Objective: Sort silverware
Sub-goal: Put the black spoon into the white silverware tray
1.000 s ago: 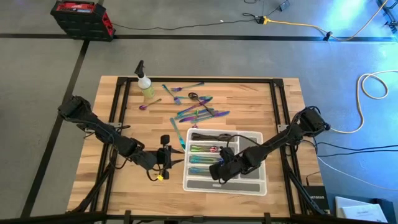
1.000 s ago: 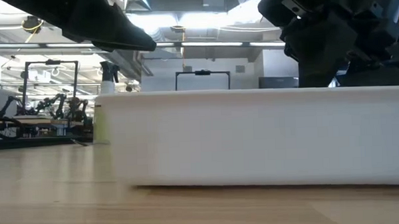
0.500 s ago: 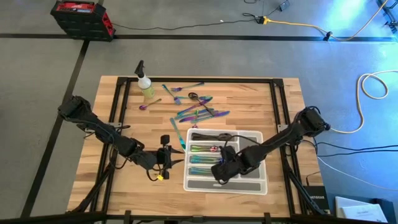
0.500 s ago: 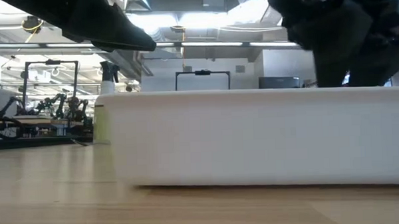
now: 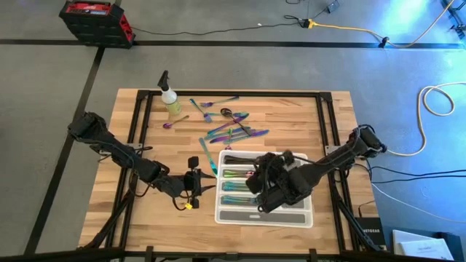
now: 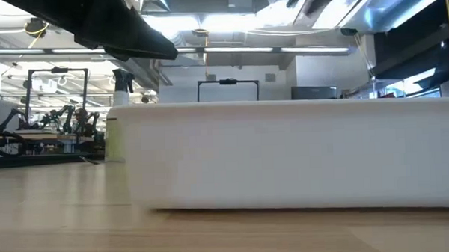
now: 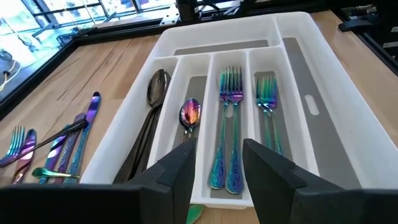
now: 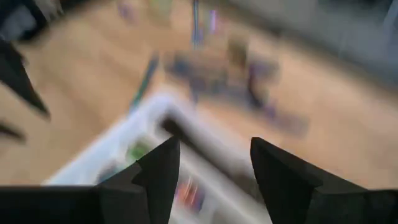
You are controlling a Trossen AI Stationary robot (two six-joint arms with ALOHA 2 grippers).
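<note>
- My left claw hangs well above the bench, just beside the tray's left end; its fingers stand apart with nothing between them.
- My right claw is over the middle of the tray, arm reaching in from the right; its fingers are spread, and I see nothing gripped.
- From the left wrist, I count in the tray: two dark spoons in one slot, a rainbow spoon in the next, two forks side by side in the third, and two overlapping forks in the fourth.
- Beyond the tray, loose silverware lies scattered on the bench in a pile, with one knife lying near the tray's far left corner.
- A small spoon lies apart, near the spray bottle at the far left.
- In the low view, the tray wall fills the picture and hides what it holds.
- The right wrist view is too smeared for me to tell pieces apart.
</note>
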